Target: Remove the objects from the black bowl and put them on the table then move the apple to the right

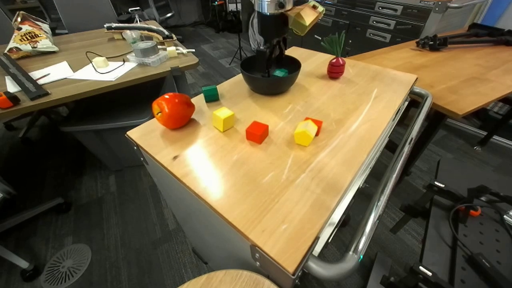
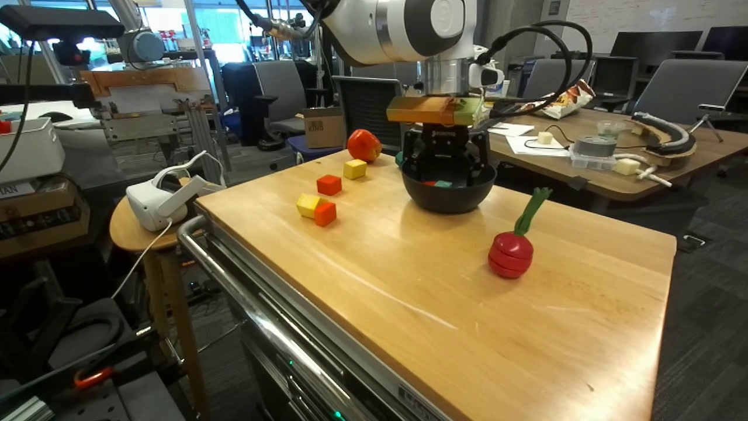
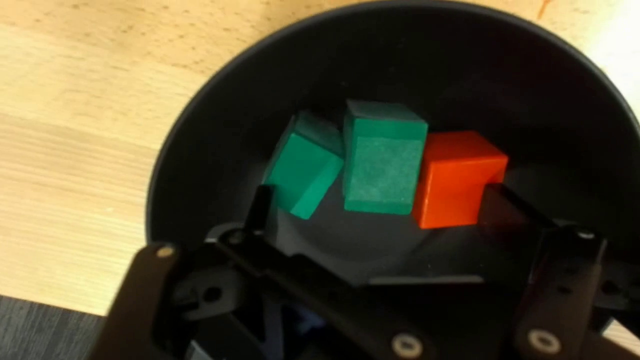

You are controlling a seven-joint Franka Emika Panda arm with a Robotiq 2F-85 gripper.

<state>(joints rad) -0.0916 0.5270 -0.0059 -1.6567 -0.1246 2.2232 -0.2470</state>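
Claw (image 3: 380, 202) spread wide inside the bowl (image 3: 400, 55)

Parted at the jaws, down within the rim, gripping nothing that shows. Left to right across the wrist view: first a green block (image 3: 305, 170), turned askew, just beside one jaw; next a second green block (image 3: 385, 170), squarer, midway between the jaws; then a red block (image 3: 455, 187), partly covered by the jaw at right. Cannot tell about contact at either end.

Hinges, seemingly, on this: lined up along the closing direction, all three, and set a little up the view from the jaw tips. Middle one apparently longer up and down, so crosswise to the squeeze; handy for a pinch, but crowded on both flanks. Likely calls for a small shift before closing, to spare the neighbours.

On the table (image 1: 304, 192), left to right in an exterior view: apple (image 1: 174, 111), near the corner, well apart from the bowl; third green block (image 1: 211, 93); yellow block (image 1: 223, 119); second red block (image 1: 257, 132); second yellow block (image 1: 305, 133), partly hiding a third red block (image 1: 318, 125); radish (image 1: 336, 68), right of the bowl. Count overall: three green, three red, two yellow, one apple, one radish, one bowl.
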